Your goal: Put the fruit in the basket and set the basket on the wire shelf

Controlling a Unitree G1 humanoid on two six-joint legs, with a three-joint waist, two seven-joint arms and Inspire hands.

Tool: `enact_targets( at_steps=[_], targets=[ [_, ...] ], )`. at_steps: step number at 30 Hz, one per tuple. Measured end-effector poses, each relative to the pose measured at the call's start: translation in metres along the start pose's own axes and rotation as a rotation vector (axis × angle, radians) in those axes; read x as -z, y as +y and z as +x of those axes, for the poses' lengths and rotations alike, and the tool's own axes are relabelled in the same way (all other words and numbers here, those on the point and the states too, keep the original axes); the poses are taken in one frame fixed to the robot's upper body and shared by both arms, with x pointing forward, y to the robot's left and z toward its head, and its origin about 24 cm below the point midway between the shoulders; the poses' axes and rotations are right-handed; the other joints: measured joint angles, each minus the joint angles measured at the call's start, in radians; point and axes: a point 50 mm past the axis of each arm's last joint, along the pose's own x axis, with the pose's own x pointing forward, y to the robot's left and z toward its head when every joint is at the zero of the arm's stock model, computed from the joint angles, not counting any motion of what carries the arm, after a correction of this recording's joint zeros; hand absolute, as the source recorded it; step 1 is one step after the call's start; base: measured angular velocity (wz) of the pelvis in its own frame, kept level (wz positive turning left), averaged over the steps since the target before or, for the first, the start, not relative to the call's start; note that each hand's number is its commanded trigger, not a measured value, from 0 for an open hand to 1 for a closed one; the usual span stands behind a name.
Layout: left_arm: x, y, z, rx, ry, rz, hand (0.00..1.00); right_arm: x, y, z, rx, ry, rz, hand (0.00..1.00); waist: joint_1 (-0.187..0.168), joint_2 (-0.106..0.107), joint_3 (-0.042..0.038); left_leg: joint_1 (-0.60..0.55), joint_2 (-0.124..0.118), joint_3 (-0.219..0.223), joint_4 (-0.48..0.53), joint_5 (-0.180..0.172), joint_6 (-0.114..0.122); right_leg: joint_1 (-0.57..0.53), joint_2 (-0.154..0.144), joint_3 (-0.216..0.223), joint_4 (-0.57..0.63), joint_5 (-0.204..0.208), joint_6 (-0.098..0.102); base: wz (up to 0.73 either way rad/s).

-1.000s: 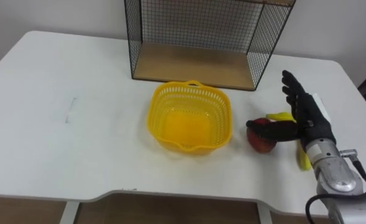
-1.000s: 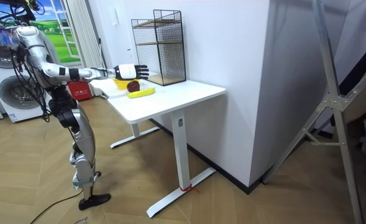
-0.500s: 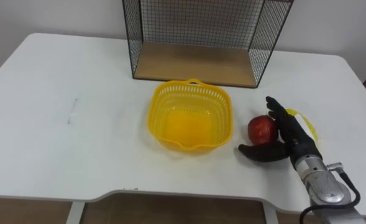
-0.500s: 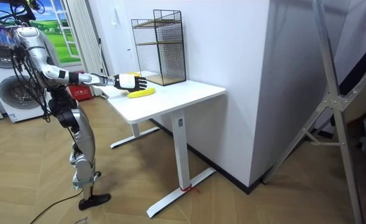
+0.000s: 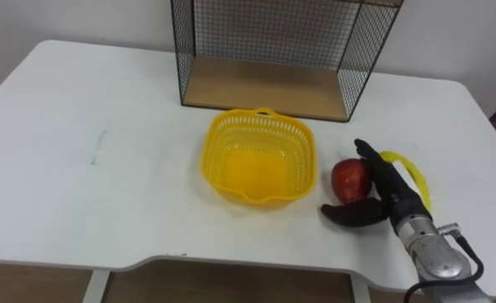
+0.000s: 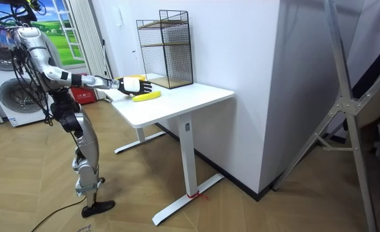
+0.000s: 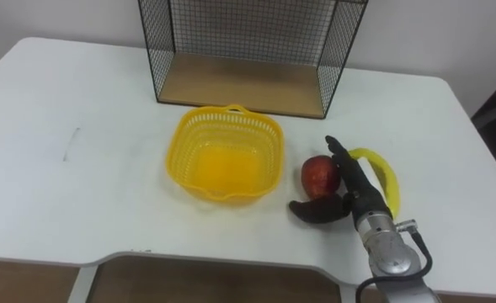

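The right hand (image 5: pixel 393 204) has pulled back toward the near edge of the tabletop (image 5: pixel 104 185). A second ago its fingers stretched out toward the far edge, over the fruit; now they lie low along the right side of the apple (image 5: pixel 348 178). The hand is spread, not clamped: the fingers run almost straight up the apple's right flank and look to be touching it, while the thumb reaches out to the left on the near-edge side of the fruit. So the apple sits in the crook between thumb and fingers, on the tabletop, not lifted.

The apple stands just beside the right wall of the basket (image 5: pixel 258 156), with a small gap between them. The banana (image 5: pixel 413 172) lies on the far side of the hand, toward the right edge, partly hidden by the fingers. Its long axis runs from far edge to near edge, its curve bowing out toward the right edge, its far tip close to the fingertips.

The basket sits upright mid-table, just in front of the shelf (image 5: pixel 281 50) at the far edge.

In the room view, the robot stands at the table's long front side with its right arm out level over the top.
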Motion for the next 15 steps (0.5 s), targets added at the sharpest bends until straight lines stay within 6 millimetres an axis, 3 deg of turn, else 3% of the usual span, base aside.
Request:
enact_targets(
  at_steps=[1,2,3,4,15],
  targets=[
    [0.001,0.000,0.000,0.000,0.002,0.000,0.00,0.001,0.000,0.000,-0.001,0.003,-0.005,0.00,-0.001,0.001,-0.0001,0.001,0.000,-0.002,0.001,0.000,0.000,0.004,0.000,-0.003,-0.003,0.000,0.000,0.04],
    [0.001,0.000,0.000,0.000,0.003,0.000,0.00,0.001,0.000,0.000,-0.003,0.003,-0.011,0.38,-0.002,0.001,-0.0003,0.003,0.000,-0.002,0.001,0.000,0.000,0.006,0.000,-0.004,-0.005,0.000,0.000,0.00],
    [0.002,0.000,0.000,0.002,0.005,0.001,0.00,0.001,0.000,0.000,-0.010,0.005,-0.019,0.65,-0.004,0.002,-0.0002,0.007,0.000,-0.002,0.000,0.000,0.000,0.011,0.000,-0.004,-0.008,0.001,0.000,0.00],
    [0.002,-0.001,0.000,0.004,0.006,0.004,0.00,0.001,0.001,0.000,-0.015,0.005,-0.028,1.00,-0.004,0.002,-0.0004,0.010,0.000,-0.002,-0.001,0.000,0.000,0.015,0.001,-0.004,-0.010,0.001,0.000,0.00],
    [0.004,-0.002,0.000,0.009,0.025,0.014,0.00,0.004,-0.012,0.001,0.056,0.018,-0.098,1.00,-0.001,0.004,-0.0038,0.022,0.000,-0.002,-0.002,0.000,0.000,0.026,0.001,-0.006,-0.011,0.001,0.000,0.00]
  ],
)
